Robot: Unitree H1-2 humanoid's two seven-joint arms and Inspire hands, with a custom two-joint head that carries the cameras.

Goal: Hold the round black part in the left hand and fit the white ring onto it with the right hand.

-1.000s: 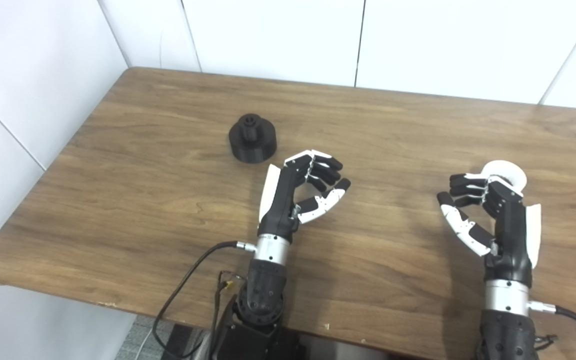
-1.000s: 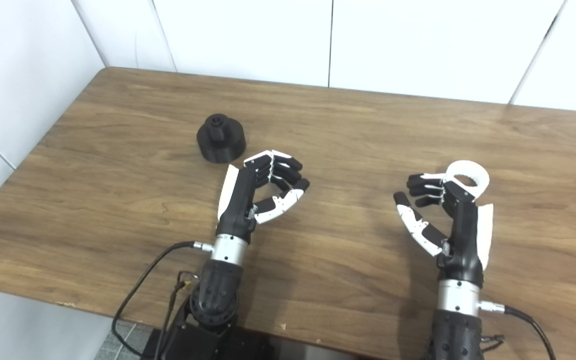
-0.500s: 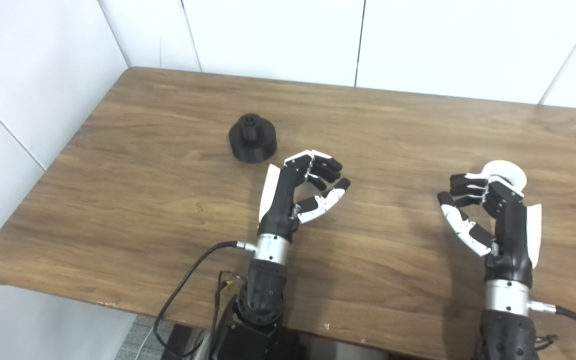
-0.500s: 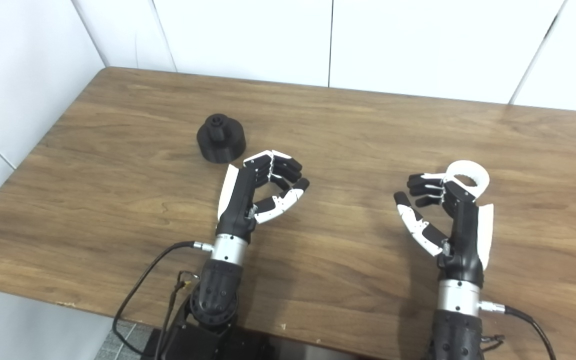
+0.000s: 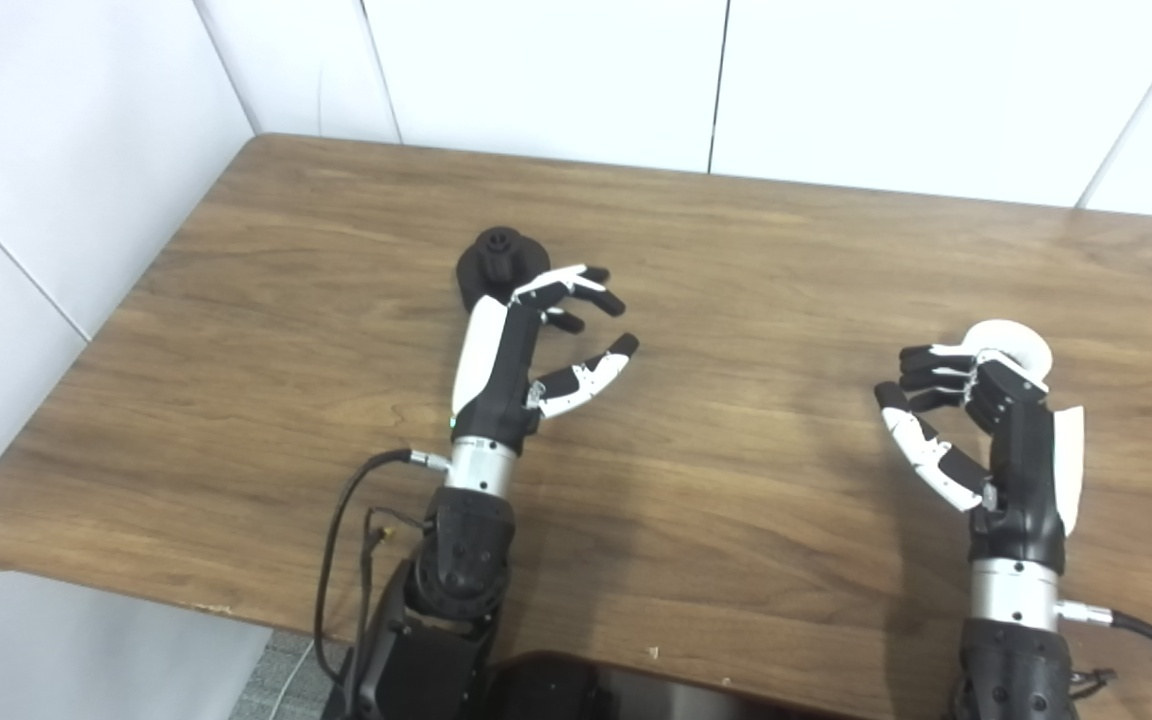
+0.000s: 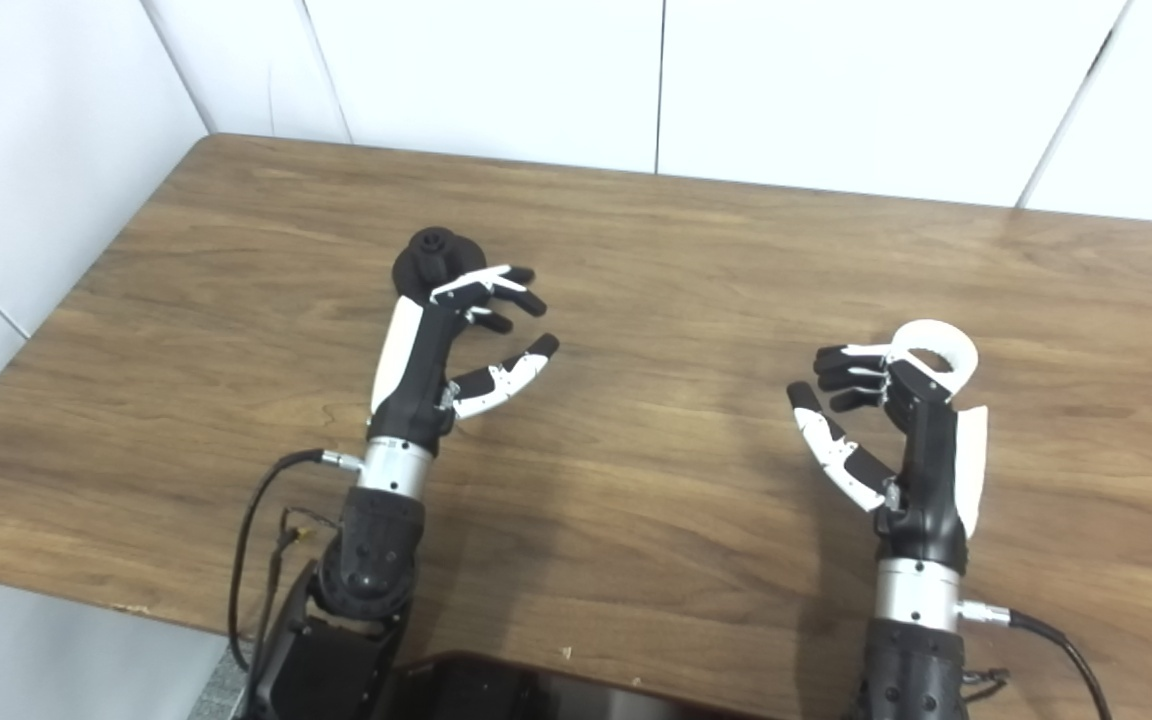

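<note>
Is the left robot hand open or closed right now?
Open: the left robot hand has its fingers spread apart by the round black part, holding nothing.

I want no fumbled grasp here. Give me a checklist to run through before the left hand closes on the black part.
1. Left hand open, holding nothing: ok.
2. Black part upright on the table: ok.
3. Left fingers around the part: not ok, they sit in front of it.
4. Contact with the part: cannot tell.
5. White ring free on the table behind the right hand: ok.
</note>
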